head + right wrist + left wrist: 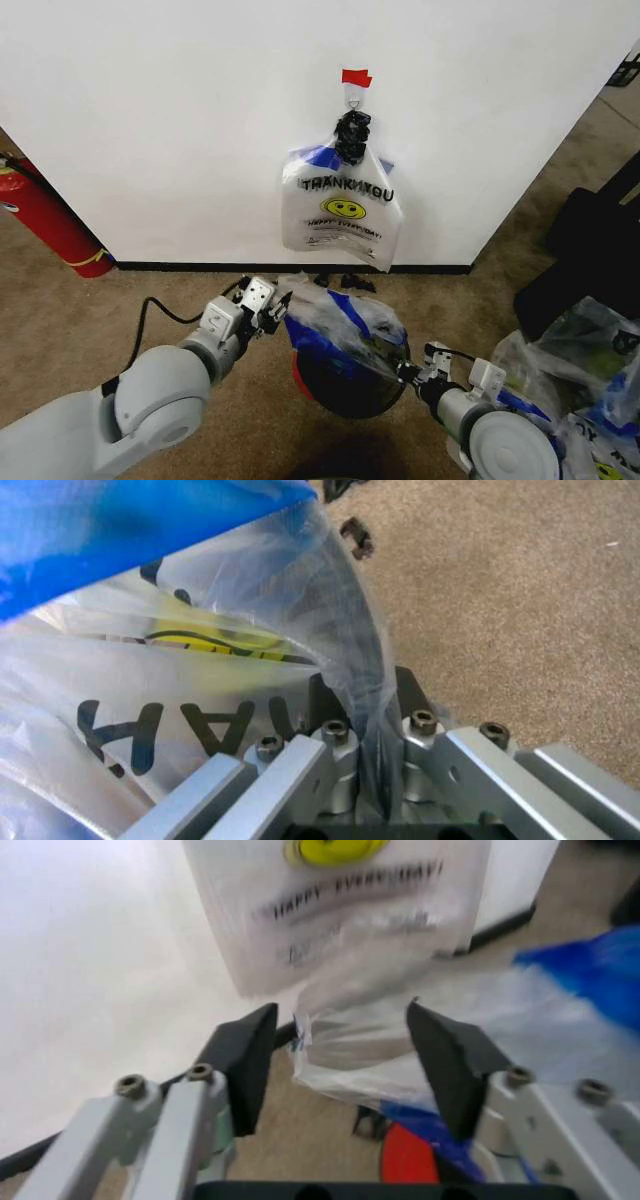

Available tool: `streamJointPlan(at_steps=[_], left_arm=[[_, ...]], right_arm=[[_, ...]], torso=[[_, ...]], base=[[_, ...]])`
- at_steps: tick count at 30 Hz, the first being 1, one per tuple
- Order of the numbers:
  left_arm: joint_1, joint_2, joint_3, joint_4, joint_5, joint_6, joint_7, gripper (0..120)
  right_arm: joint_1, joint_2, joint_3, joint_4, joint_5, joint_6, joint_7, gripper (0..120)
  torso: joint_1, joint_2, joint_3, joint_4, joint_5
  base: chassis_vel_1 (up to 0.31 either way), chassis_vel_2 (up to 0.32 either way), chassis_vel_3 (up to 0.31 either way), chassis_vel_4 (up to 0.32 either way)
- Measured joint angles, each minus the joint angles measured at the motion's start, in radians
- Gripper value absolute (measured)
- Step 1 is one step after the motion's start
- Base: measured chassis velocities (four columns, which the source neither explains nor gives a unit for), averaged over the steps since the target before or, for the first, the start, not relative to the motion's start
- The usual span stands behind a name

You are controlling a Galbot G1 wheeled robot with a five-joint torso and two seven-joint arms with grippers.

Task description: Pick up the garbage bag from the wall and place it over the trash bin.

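over trash bin [345,385], garbage bag [340,320] held by right tool, left tool [278,308] open.

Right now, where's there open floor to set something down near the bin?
Bare carpet lies left of the trash bin, between the fire extinguisher and the left gripper. It is crowded around the bin: the garbage bag, the right gripper, and a pile of bags at right.
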Motion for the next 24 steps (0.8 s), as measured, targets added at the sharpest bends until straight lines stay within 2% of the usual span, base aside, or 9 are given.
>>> streamJointPlan(at_steps=[3, 6, 9, 12, 16, 19, 21, 23, 24], left_arm=[[0.001, 0.003, -0.025, -0.039, -0.011, -0.01, -0.013, 66], [0.021, 0.013, -0.099, -0.112, -0.036, -0.025, -0.034, 79], [0.053, -0.002, -0.162, -0.179, -0.099, -0.047, -0.106, 90], [0.089, -0.013, -0.214, -0.226, -0.167, -0.047, -0.131, 98], [0.185, -0.045, -0.255, -0.235, -0.363, -0.016, -0.242, 100], [0.216, -0.075, -0.234, -0.235, -0.431, -0.018, -0.255, 100], [0.228, -0.099, -0.194, -0.235, -0.41, -0.039, -0.203, 99], [0.229, -0.118, -0.163, -0.234, -0.319, -0.054, -0.119, 97], [0.229, -0.118, -0.163, -0.234, -0.319, -0.054, -0.119, 97]], right_arm=[[0.0, 0.004, 0.002, -0.002, -0.001, 0.002, 0.0, 0], [0.004, 0.02, 0.018, -0.009, 0.003, 0.012, 0.001, 0], [0.008, 0.043, 0.041, -0.023, 0.02, 0.024, 0.007, 0], [0.018, 0.051, 0.049, -0.041, 0.025, 0.029, 0.017, 0], [0.037, 0.056, 0.051, -0.054, 0.02, 0.042, 0.03, 0], [0.037, 0.059, 0.05, -0.054, 0.017, 0.043, 0.031, 0], [0.031, 0.065, 0.049, -0.054, 0.009, 0.044, 0.03, 0], [0.024, 0.07, 0.047, -0.046, 0.003, 0.044, 0.028, 0], [0.024, 0.07, 0.047, -0.046, 0.003, 0.044, 0.028, 0]], torso=[[0.0, 0.0, 0.0, 0.0, -0.0001], [0.0, 0.0, 0.0, 0.0003, 0.0001], [0.0, 0.0, 0.0, 0.0002, -0.0002], [0.0, 0.0, 0.0, 0.0001, -0.0001], [0.0, 0.0, 0.0, 0.0003, -0.0002], [0.0, 0.0, 0.0, 0.0003, -0.0002], [0.0, 0.0, 0.0, 0.0002, -0.0001], [0.0, 0.0, 0.0, 0.0, 0.0], [0.0, 0.0, 0.0, 0.0, 0.0]], base=[[0.0, 0.0, 0.0, 0.0], [0.0, 0.0, 0.0, 0.0], [0.0, 0.0, 0.0, 0.0], [0.0, 0.0, 0.0, 0.0], [0.0, 0.0, 0.0, 0.0], [0.0, 0.0, 0.0, 0.0], [0.0, 0.0, 0.0, 0.0], [0.0, 0.0, 0.0, 0.0], [0.0, 0.0, 0.0, 0.0]])
